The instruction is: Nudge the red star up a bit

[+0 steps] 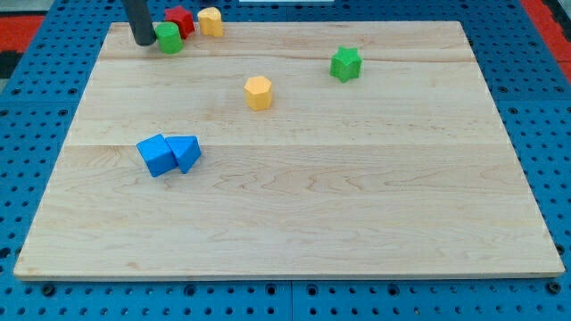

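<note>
The red star point(182, 19) lies at the top edge of the wooden board point(357, 205), towards the view's left. It sits between a green round block point(168, 38) at its lower left and a yellow block point(211, 20) at its right. My tip point(143, 41) stands just left of the green round block, close to it, and left and slightly below the red star. The green block lies between my tip and the star.
A yellow hexagonal block point(258, 92) lies at the upper middle. A green star block point(345, 63) lies to its upper right. A blue cube point(156, 154) and a blue triangular block point(186, 152) touch each other at the left middle. Blue pegboard point(27, 134) surrounds the board.
</note>
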`<control>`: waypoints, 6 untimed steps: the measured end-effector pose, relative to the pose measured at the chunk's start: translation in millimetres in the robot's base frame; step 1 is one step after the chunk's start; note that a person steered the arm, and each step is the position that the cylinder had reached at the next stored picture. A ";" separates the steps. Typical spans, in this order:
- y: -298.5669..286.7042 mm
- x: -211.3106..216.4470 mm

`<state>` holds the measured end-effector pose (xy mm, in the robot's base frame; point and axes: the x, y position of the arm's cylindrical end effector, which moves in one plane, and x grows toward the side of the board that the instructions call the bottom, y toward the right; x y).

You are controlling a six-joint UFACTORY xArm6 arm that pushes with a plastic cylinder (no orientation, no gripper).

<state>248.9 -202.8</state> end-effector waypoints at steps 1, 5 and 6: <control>66.8 0.8; 39.5 -48.7; 83.8 -24.9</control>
